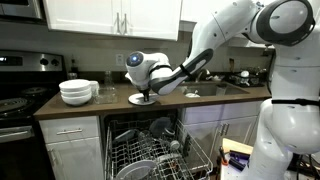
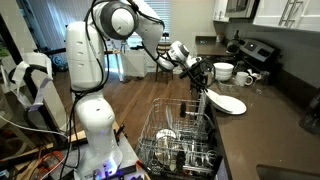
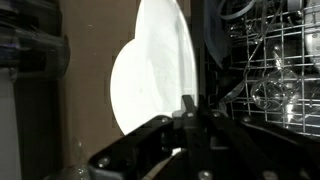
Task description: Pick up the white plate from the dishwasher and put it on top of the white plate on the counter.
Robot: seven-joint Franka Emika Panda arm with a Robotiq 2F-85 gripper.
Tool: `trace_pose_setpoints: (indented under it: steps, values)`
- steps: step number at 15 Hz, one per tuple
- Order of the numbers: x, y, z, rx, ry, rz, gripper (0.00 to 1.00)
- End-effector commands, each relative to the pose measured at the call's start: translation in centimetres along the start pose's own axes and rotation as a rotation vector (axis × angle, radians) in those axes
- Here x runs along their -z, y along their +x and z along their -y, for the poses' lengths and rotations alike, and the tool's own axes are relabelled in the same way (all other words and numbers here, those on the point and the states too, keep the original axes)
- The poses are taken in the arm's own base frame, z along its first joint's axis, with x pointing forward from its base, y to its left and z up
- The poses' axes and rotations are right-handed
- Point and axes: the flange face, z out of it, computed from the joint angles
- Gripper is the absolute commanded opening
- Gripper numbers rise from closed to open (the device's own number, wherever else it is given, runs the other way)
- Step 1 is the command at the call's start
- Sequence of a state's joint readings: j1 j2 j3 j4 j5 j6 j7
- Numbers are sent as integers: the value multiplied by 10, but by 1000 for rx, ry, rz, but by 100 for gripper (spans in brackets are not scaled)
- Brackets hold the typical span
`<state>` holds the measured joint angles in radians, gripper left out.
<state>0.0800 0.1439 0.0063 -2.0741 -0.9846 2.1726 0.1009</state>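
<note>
Kitchen's brown countertop (image 1: 60, 110) below: black two-finger claw (image 3: 190, 108) clamped on rim of round white ceramic plate (image 3: 150, 70), likely stiff, glossy, slippery, chippable; rim pinch must be firm.

Counter (image 1: 115, 104): dark brown top, running from the stove end to the sink end. Directly on it:
- stack of white bowls (image 1: 76, 92), toward the stove end
- mug (image 2: 246, 78), just beside the bowls
- white plate (image 2: 229, 103), flat, near the front edge
</note>
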Motion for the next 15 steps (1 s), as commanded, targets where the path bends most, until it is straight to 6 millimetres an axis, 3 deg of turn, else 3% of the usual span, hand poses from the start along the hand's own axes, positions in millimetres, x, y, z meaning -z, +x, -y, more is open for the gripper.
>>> trace_pose_setpoints:
  steps: [1,15]
  values:
    - [-7,2,-16,-23,-76,-33,1]
    - [-39,15,-29,-55,-115,-147,1]
